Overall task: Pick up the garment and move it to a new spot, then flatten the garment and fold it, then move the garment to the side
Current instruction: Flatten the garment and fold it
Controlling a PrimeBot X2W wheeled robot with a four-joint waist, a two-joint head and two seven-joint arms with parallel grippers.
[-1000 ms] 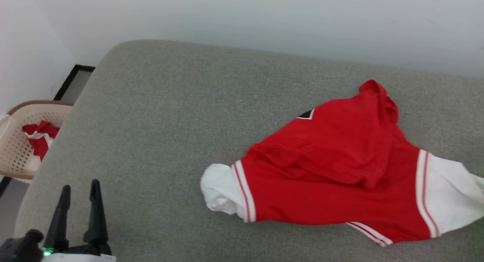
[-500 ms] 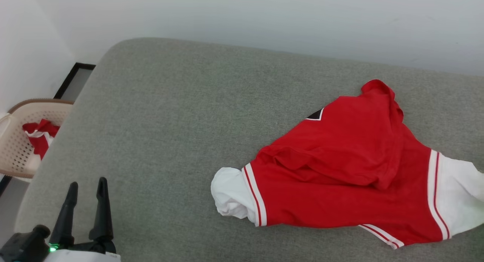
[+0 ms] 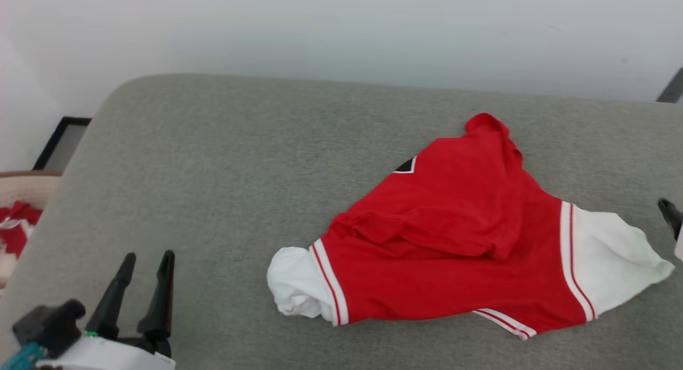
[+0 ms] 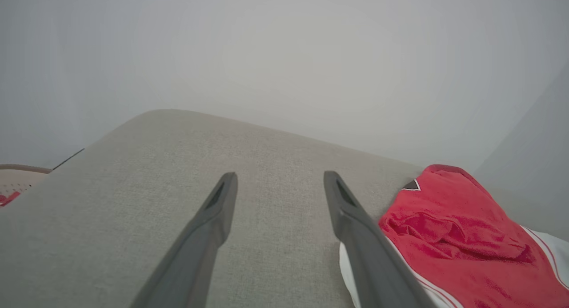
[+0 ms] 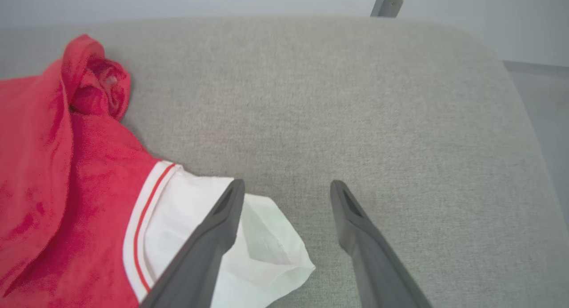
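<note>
The left gripper (image 4: 280, 177) has its two dark fingers (image 4: 209, 228) spread wide apart, with nothing between them. They point out over a big grey cushion (image 4: 133, 201) with a soft, rounded far edge. A red jersey (image 4: 449, 223) lies crumpled on the cushion at the right. It has a white sleeve with red and white stripes, and a small black patch with a white edge near its top. One finger hides part of the white sleeve. Far left, a tan basket (image 4: 18, 177) peeks in with something red (image 4: 5, 199) inside. A pale wall (image 4: 284, 54) stands behind.
</note>
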